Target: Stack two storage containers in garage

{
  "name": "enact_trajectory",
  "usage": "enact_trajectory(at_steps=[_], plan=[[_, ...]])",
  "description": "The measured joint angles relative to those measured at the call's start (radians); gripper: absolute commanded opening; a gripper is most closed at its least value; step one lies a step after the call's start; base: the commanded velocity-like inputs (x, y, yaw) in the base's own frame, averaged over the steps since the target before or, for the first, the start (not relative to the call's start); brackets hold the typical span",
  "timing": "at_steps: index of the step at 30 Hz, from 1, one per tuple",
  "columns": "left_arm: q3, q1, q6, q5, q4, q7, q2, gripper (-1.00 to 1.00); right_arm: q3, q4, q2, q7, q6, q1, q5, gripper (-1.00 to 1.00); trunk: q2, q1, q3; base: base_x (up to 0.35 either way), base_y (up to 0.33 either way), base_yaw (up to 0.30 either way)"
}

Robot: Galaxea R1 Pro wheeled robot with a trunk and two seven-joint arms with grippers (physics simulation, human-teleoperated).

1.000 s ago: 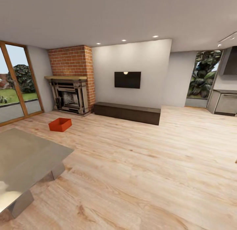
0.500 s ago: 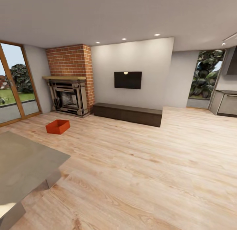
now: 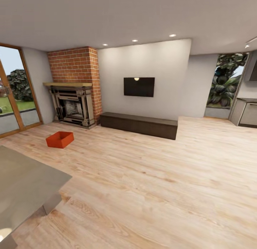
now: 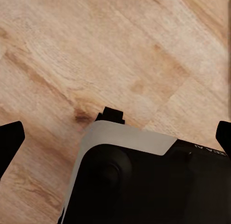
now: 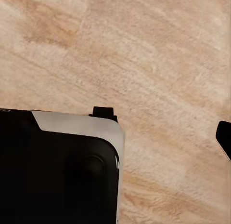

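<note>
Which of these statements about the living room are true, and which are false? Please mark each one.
1. One orange-red storage container sits on the wood plank floor. True.
2. The container is on top of the long dark low cabinet. False: it rests on the floor, apart from the cabinet.
3. The brick fireplace stands left of the wall-mounted TV. True.
4. The container lies overturned. False: it is upright, its open top upward.
5. The left gripper holds a container. False: its fingers are spread, empty.
</note>
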Motion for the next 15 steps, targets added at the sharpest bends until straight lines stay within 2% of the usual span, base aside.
enact_trajectory(at_steps=[12,15], plan=[[0.000,0.000,0.001,0.000,0.000,0.000,0.000,1.00,-0.010,0.000,-0.005,-0.026,0.000,0.000,-0.009,1.00,0.000,0.000,0.000,0.322,0.000,0.000],[0.000,0.000,0.001,0.000,0.000,0.000,0.000,1.00,-0.011,0.000,-0.005,-0.065,-0.001,0.000,-0.009,1.00,0.000,0.000,0.000,0.322,0.000,0.000]])
